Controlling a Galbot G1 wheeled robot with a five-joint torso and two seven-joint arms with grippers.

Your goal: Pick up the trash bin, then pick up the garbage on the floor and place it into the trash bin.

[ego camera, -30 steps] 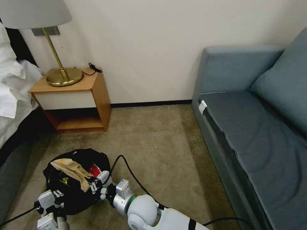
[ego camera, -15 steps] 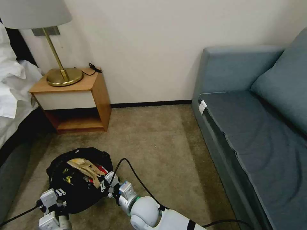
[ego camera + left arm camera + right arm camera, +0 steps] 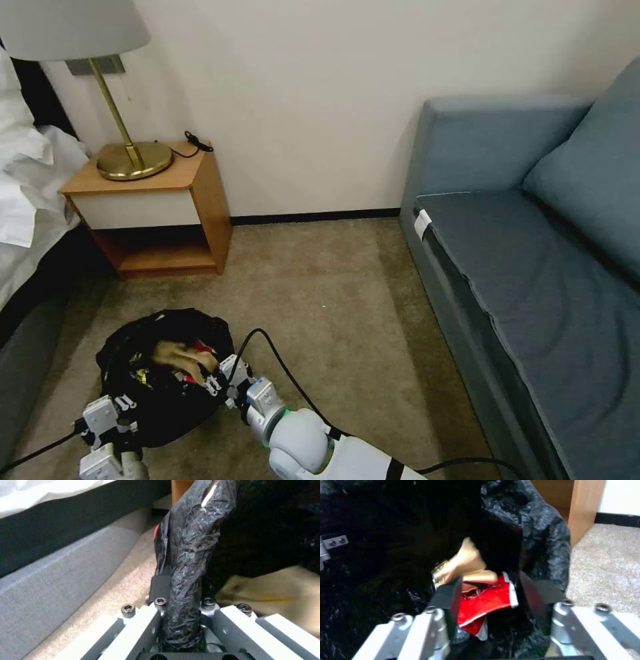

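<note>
The trash bin (image 3: 160, 390), a low round bin lined with a crinkly black bag, stands on the carpet at the lower left. My left gripper (image 3: 122, 405) is shut on the near rim of the bin (image 3: 186, 555), the bag pinched between its jaws (image 3: 182, 592). My right gripper (image 3: 219, 377) hangs open over the bin's right edge. Garbage lies inside the bin: tan crumpled paper (image 3: 177, 353), blurred, and a red-white packet (image 3: 202, 347). In the right wrist view the open fingers (image 3: 448, 597) frame the red packet (image 3: 486, 600), with the tan paper (image 3: 463, 565) beyond it.
A wooden nightstand (image 3: 170, 200) with a brass lamp (image 3: 133, 160) stands against the wall behind the bin. A bed (image 3: 27, 200) lies close on the left, a blue sofa (image 3: 533, 280) on the right. Open carpet (image 3: 333, 300) lies between. A black cable (image 3: 280, 363) loops off my right arm.
My right gripper held the tan paper over the bin, then opened; the paper has dropped into the bin. The right arm has shifted slightly right. The left gripper keeps its hold.
</note>
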